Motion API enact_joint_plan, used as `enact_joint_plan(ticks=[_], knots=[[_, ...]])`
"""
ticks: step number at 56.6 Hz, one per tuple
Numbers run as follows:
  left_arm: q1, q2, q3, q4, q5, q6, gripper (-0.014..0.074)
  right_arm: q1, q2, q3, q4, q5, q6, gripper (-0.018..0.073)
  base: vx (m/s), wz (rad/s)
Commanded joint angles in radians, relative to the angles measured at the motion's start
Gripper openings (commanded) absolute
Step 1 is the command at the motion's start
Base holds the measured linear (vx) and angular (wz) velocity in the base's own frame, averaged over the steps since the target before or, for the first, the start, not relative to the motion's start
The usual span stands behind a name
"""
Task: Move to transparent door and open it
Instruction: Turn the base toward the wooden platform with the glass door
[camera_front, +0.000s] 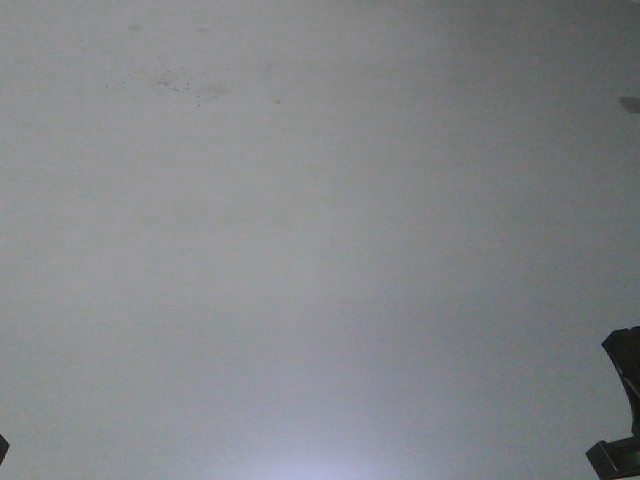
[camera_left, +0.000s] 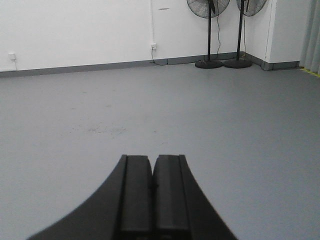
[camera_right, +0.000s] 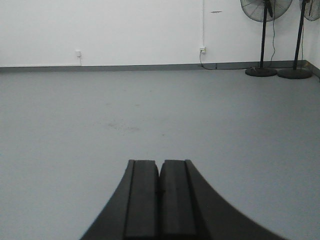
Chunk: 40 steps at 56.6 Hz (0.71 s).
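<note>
The transparent door is out of view in every view. My left gripper (camera_left: 152, 157) points out over bare grey floor, shut, its two black pads pressed together with nothing between them. My right gripper (camera_right: 160, 162) is likewise shut and holds nothing, aimed across the same floor toward a white wall. In the front view only grey floor shows, with a dark part of the right arm (camera_front: 622, 410) at the lower right edge.
Two black pedestal fans (camera_left: 209, 30) (camera_right: 265, 35) stand at the far right against the white wall (camera_left: 75, 30). A grey skirting (camera_right: 125, 67) runs along the wall's foot, with wall sockets (camera_right: 202, 49). A scuffed patch (camera_front: 190, 88) marks the floor (camera_left: 225, 125).
</note>
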Motion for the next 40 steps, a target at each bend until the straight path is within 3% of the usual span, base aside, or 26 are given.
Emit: enact_joint_plan(ticks=[1, 40], knots=[[0.000, -0.013, -0.025, -0.004, -0.081, -0.001, 0.0003, -0.006, -0.016, 0.001, -0.007, -0.081, -0.004, -0.0004, 0.00, 0.00], [0.000, -0.013, -0.025, -0.004, -0.081, -0.001, 0.0003, -0.006, -0.016, 0.001, -0.007, -0.081, -0.004, -0.0004, 0.00, 0.00]])
